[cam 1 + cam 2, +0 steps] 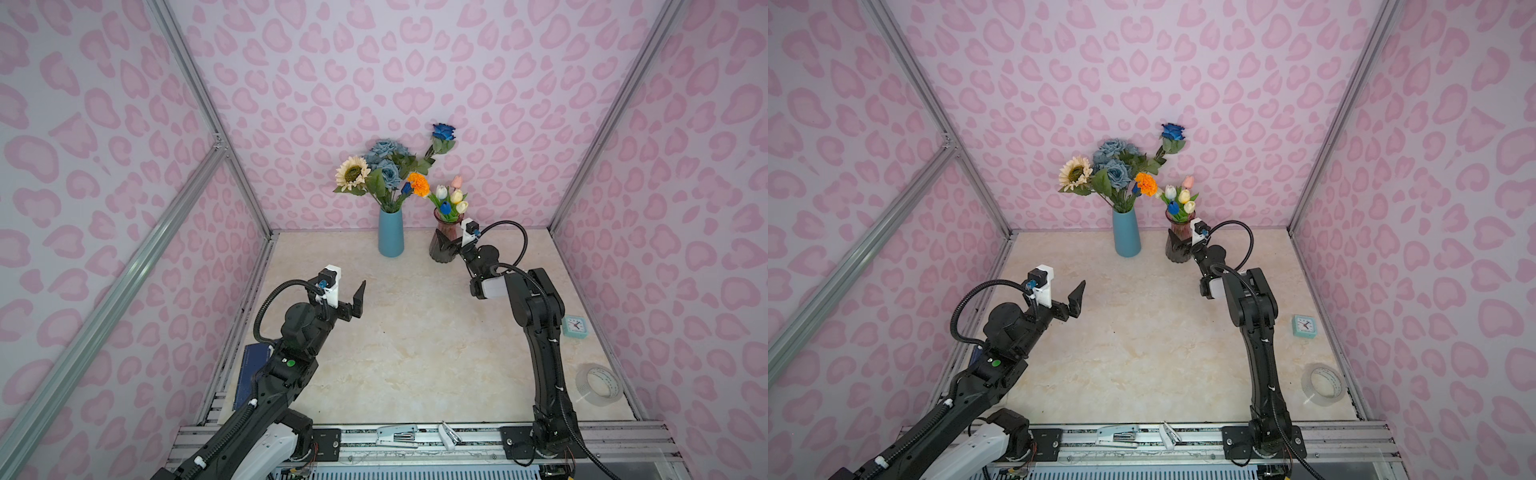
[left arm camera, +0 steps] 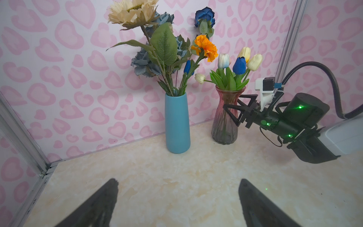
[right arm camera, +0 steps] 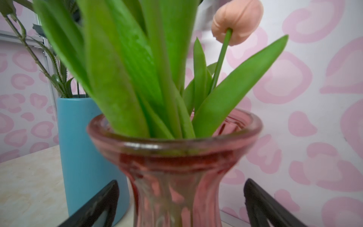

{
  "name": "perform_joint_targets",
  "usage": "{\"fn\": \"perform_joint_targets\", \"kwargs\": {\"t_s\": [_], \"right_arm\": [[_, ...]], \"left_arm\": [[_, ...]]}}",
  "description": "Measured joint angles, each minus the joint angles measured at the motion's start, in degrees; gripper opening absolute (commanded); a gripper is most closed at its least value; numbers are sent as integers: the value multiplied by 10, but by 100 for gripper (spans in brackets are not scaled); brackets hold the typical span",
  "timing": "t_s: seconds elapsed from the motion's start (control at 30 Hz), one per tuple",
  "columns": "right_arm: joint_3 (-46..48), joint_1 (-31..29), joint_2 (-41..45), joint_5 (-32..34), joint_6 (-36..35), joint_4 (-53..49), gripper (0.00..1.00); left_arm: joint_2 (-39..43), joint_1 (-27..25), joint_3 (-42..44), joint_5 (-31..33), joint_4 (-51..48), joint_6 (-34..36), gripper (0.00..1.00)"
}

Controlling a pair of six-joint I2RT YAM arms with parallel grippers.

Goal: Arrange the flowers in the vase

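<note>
Right wrist view: your right gripper (image 3: pixel 180 189) has its jaws spread wide, one on each side of the narrow neck of the pink glass vase (image 3: pixel 176 146). A gap shows on both sides, so nothing is clamped. The tulips (image 3: pixel 121 78) stand in that vase, green leaves filling the mouth, with a pink tulip (image 3: pixel 237 19) up behind.

In both top views the pink glass vase stands at the back of the table (image 1: pixel 415 332), near the blue vase (image 1: pixel 391 235) but not touching it. The blue vase holds the cream sunflower (image 1: pixel 352 172), dusty-blue roses (image 1: pixel 386 153), orange marigold (image 1: pixel 417 183) and, highest, the bright blue rose (image 1: pixel 444 131).

Your left gripper (image 1: pixel 349 297) hangs over the left-middle of the table, jaws wide apart and empty, well apart from both vases.

A clock (image 1: pixel 574 326) and a tape roll (image 1: pixel 598 384) lie near the right edge, beside your right arm.
</note>
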State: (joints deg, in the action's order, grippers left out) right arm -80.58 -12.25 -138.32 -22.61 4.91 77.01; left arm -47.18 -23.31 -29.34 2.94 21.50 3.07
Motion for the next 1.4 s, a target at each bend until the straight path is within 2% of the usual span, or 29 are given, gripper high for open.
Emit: {"fn": "perform_joint_targets", "kwargs": {"t_s": [0.2, 0.33, 0.47, 0.63, 0.77, 0.87, 0.97, 1.07, 1.2, 1.4], "right_arm": [[84, -7, 50, 7, -10, 26, 98], [179, -18, 111, 23, -18, 61, 98], [266, -43, 191, 50, -44, 86, 98], [388, -43, 318, 110, -50, 85, 98], [432, -37, 445, 173, -68, -34, 95], [432, -37, 528, 244, -81, -171, 94], [453, -30, 575, 321, -85, -285, 93], [463, -11, 596, 379, -85, -380, 93], [511, 19, 591, 436, -75, -396, 93], [532, 21, 550, 453, -83, -373, 92]], "left_arm": [[-10, 0, 1, 3, 11, 1, 97], [-28, 1, 13, 29, 39, -2, 97], [-50, 11, 33, 82, 74, -9, 97], [-110, 60, 48, 184, 121, -26, 97], [-168, 96, 56, 227, 150, -30, 97], [-216, 132, 76, 223, 177, -32, 97], [-228, 158, 83, 224, 193, -41, 96], [-231, 171, 89, 200, 216, -33, 96], [-229, 182, 97, 192, 230, -33, 96], [-241, 184, 129, 145, 254, -45, 99]]}}
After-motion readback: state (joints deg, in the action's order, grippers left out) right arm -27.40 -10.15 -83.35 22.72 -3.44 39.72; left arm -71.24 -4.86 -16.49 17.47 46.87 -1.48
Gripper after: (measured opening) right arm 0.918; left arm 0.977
